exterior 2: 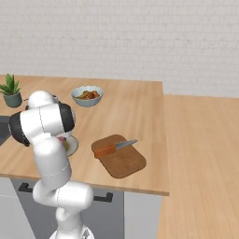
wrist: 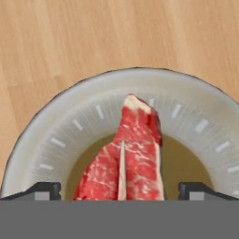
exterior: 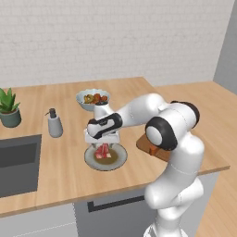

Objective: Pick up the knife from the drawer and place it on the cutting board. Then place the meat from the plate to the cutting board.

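Both fingertips [wrist: 46, 190] stand spread astride the meat [wrist: 135, 154]; right base view best shows the knife [exterior 2: 113, 147], apparently on the cutting board [exterior 2: 122, 163].

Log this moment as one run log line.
step: meat pickup | gripper: open, over red raw meat on round grey plate | orange-handled knife: on brown wooden cutting board

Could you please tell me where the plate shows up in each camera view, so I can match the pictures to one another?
Left base view: the plate sits at centre on the counter, under the tool.
Right base view: its rim peeks out beside the arm, left of the cutting board.
Hand view: the plate spans the picture's lower part.
Shared landmark: the meat lying on it.
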Tool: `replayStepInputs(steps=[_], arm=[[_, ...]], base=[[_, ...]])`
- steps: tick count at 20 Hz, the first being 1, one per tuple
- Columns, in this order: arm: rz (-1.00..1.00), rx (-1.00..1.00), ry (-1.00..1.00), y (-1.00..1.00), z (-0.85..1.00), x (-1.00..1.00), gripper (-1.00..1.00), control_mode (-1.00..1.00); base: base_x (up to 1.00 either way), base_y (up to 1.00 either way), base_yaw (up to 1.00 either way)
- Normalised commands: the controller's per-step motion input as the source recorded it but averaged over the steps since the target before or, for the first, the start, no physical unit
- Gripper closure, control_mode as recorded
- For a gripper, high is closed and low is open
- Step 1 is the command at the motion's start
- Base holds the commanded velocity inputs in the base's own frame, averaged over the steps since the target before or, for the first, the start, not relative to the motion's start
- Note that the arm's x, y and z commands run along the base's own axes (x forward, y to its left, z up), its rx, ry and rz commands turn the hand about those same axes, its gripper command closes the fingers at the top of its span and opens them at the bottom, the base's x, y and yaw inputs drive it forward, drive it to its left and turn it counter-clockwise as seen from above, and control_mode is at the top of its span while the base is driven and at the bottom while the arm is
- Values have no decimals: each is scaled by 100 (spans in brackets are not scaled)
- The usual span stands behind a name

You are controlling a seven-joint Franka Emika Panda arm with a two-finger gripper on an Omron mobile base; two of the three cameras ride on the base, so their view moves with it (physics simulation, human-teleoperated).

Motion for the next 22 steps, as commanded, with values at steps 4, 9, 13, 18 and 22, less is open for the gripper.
replayStepInputs(steps=[4, 9, 13, 18, 22], arm=[[-2, 0, 0, -8, -18, 0, -100, -100], [-6, 0, 0, -5, -15, 8, -100, -100], [-11, 0, 2, 10, 0, 30, -100, -100], [-10, -2, 3, 22, -5, 16, -100, -100], [-8, -5, 0, 0, -46, 0, -100, -100]], base=[[0, 0, 0], [0, 0, 0], [0, 0, 0], [0, 0, 0], [0, 0, 0]])
